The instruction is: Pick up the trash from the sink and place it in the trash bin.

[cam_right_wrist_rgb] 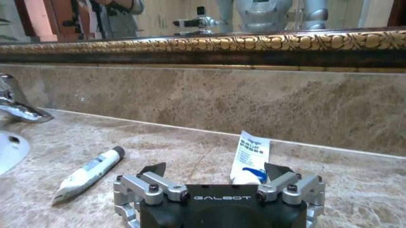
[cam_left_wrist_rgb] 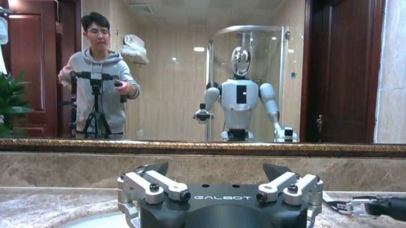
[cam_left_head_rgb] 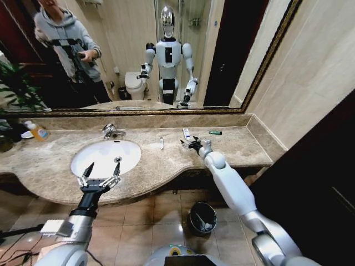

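Bathroom surroundings beyond the job at hand

A gilt-framed mirror point(cam_left_head_rgb: 133, 55) spans the wall, reflecting a toilet point(cam_left_head_rgb: 135, 84) and a person with a tripod point(cam_left_wrist_rgb: 95, 107). An orange bottle point(cam_left_head_rgb: 37, 131) stands at the counter's far left, near a green plant point(cam_left_head_rgb: 16, 88). Brown floor tiles point(cam_left_head_rgb: 161, 213) lie below.

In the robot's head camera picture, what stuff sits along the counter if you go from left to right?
Orange-yellow bottle → chrome tap above the sink → small white tube → right claw at a flat white tube → small green tube.
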Controlling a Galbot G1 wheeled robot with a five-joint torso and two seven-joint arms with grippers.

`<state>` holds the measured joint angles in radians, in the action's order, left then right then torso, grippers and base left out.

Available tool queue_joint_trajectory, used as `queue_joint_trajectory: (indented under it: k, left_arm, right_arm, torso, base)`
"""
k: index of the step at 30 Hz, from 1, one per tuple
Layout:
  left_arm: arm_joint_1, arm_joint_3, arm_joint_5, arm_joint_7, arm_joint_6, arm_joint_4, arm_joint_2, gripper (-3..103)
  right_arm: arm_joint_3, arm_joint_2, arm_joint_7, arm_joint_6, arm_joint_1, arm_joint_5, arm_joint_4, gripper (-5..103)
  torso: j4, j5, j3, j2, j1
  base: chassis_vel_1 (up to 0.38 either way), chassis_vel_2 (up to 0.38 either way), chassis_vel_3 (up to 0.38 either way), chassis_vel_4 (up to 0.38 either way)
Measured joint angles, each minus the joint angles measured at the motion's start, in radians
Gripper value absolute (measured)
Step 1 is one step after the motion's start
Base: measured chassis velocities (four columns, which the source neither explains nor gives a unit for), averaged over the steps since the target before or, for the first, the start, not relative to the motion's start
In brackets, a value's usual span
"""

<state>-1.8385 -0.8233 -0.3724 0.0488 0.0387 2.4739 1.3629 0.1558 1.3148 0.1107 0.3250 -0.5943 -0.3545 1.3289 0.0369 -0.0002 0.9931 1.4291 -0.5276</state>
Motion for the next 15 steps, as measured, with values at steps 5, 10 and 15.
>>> queue_joint_trajectory:
  k: [5,10,15]
  left_arm:
    - [0.0,0.0,0.0,0.0,0.0,0.0,0.0,100]
    - [0.0,0.0,0.0,0.0,0.0,0.0,0.0,100]
    - [0.0,0.0,0.0,0.0,0.0,0.0,0.0,100]
  right_arm:
    - [-0.008,0.027,-0.007,-0.037,0.025,0.045,-0.06,100]
    - [-0.006,0.048,-0.013,-0.068,0.043,0.076,-0.116,95]
    - [0.003,0.054,-0.015,-0.079,0.05,0.08,-0.142,80]
  torso:
    - [-0.0001,0.0001,0.0,0.0,0.0]
    - [-0.0001,0.0001,0.0,0.0,0.0]
    - [-0.0001,0.0001,0.0,0.0,0.0]
  base:
    - [0.0,0.0,0.0,0.0]
    - [0.0,0.0,0.0,0.0]
    - [0.0,0.0,0.0,0.0]
